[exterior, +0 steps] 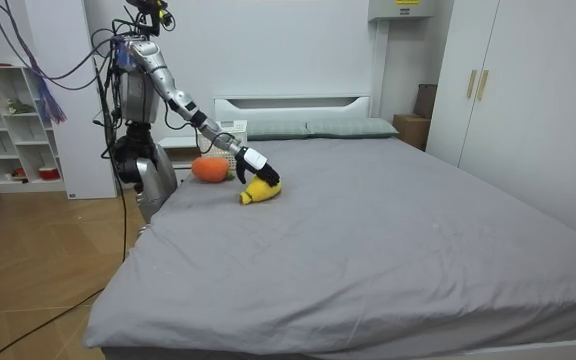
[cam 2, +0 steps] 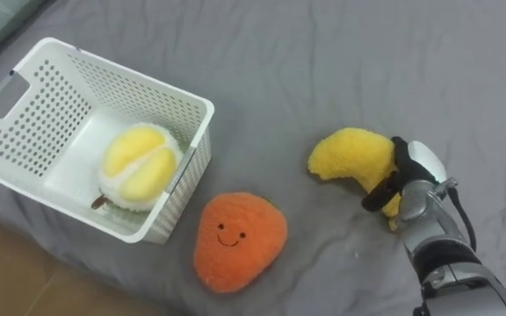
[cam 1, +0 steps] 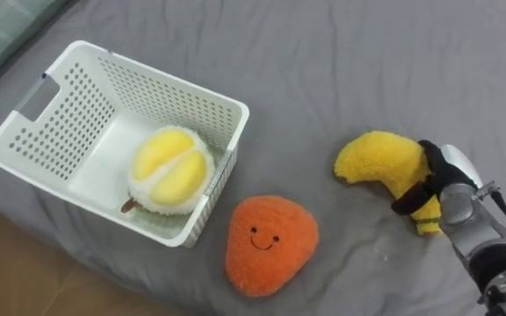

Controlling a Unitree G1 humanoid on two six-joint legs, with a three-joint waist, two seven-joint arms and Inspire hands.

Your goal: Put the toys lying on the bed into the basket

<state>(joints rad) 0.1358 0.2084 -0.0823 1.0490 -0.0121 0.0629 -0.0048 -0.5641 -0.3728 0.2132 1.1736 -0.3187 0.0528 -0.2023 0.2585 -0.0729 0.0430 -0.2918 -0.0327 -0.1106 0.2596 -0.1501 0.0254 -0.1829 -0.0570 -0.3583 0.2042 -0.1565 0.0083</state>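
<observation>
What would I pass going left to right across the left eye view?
Basket, with a yellow plush in it → orange toy → banana toy → right hand, its fingers open round the banana toy's right end.

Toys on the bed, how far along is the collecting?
One done: the yellow-and-white plush sits in the white basket. Not yet in hand: the right hand is open round the yellow banana plush, lying on the bed. Left: the orange plush beside the basket, untouched.
</observation>
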